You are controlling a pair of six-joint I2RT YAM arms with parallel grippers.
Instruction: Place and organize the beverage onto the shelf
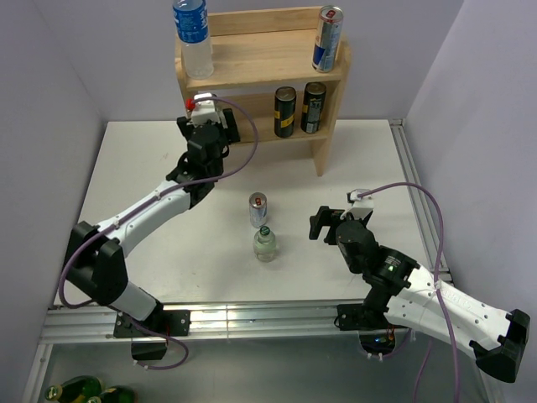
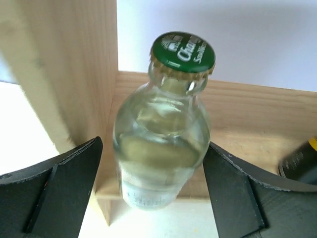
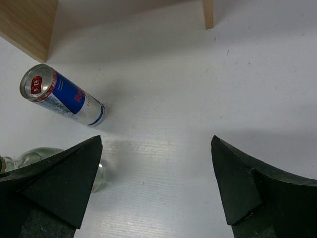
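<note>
1. Left gripper (image 2: 152,144), left wrist: fingers are being held parted around the bottle (image 2: 161,139) on the lower tier of the shelf (image 2: 74,74); placement is being completed.
2. Right wrist: right gripper (image 3: 156,144) is being held agape, empty.
3. Top: can (image 1: 258,210) and second bottle (image 1: 265,243) are being left unshelved, one probably being needed next.

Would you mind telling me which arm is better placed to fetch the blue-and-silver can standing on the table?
The right arm. Its open jaws are empty, with the can off to their left. The left arm has its jaws up at the shelf, either side of a green-capped bottle on its lower tier.
</note>
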